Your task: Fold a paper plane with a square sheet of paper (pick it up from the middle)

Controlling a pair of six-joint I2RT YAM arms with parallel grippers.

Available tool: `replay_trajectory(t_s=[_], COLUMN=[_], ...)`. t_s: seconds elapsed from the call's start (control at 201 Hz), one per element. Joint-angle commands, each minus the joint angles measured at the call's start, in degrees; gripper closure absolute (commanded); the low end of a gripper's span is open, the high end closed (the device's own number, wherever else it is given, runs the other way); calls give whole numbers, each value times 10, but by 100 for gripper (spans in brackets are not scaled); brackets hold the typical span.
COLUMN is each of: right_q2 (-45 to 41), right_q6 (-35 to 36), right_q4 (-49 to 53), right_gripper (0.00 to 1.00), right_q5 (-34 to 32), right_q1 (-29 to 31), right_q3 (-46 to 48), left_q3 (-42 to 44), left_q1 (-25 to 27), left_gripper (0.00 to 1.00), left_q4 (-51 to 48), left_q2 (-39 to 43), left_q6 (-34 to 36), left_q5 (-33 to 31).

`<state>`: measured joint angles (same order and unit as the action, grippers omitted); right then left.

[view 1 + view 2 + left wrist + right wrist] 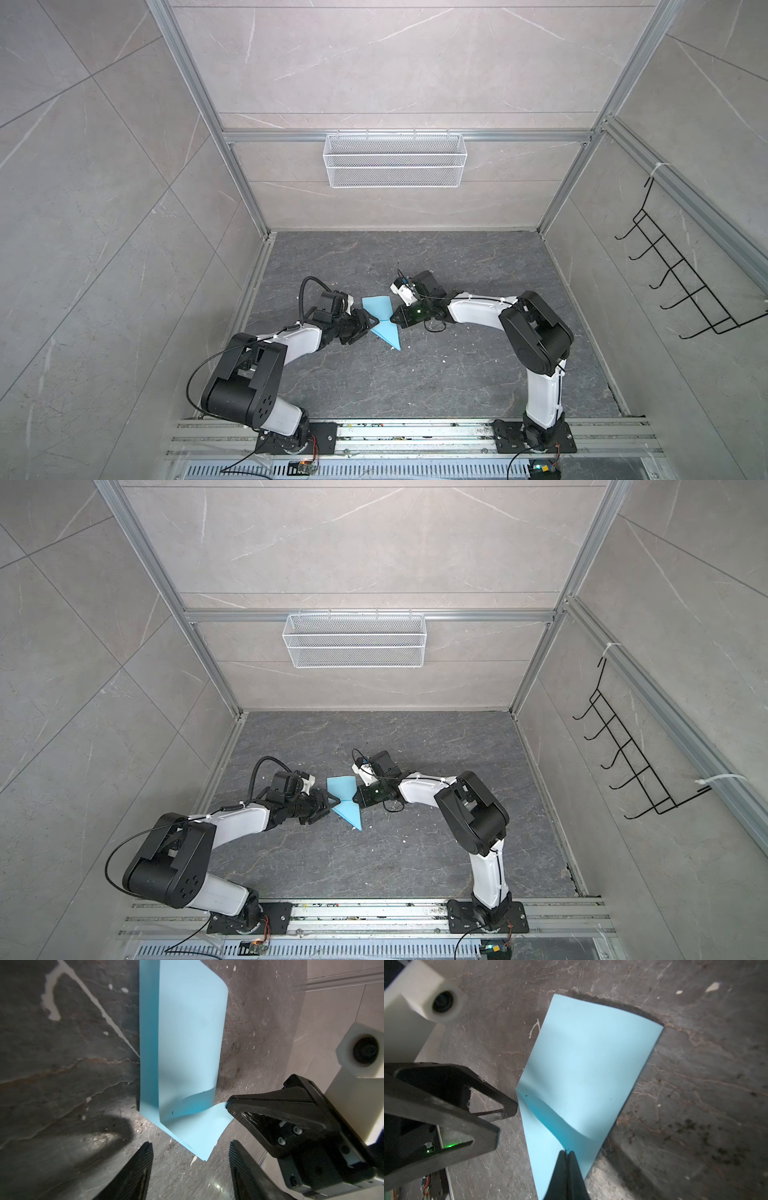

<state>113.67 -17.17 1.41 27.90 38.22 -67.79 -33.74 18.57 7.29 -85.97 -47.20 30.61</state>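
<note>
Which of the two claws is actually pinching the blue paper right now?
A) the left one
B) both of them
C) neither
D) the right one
D: in the right wrist view the right gripper has its jaws pressed together on the edge of the blue paper, while the left gripper has its jaws standing apart, clamping nothing.

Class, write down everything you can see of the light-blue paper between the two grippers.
The paper is thin, matte, plain light blue, already folded into a long tapering shape with doubled layers. It lies on the dark marbled tabletop, point toward the mounting rail, one flap curling up. The right gripper is shut on its edge; the left gripper stands open astride a corner, no contact visible.
</note>
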Motion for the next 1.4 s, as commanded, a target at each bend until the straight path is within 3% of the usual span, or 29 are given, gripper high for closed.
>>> replay_trajectory(t_s=[0.0, 0.403, 1.22, 1.399], right_q2=[11, 15, 36, 41], right_q6=[-12, -15, -30, -31], right_q4=[-10, -12, -15, -5], right_gripper=[97, 97, 94, 93], right_q5=[-1, 1, -28, -37], right_q1=[-3, -5, -12, -11], right_q3=[8, 12, 29, 27], left_q3=[-8, -28, -43, -51], left_q1=[-4, -5, -18, -18], left_gripper=[43, 49, 48, 54], left_q4=[22, 50, 54, 61], left_q2=[-11, -48, -74, -86], left_q6=[6, 25, 20, 18], left_q5=[19, 28, 31, 38])
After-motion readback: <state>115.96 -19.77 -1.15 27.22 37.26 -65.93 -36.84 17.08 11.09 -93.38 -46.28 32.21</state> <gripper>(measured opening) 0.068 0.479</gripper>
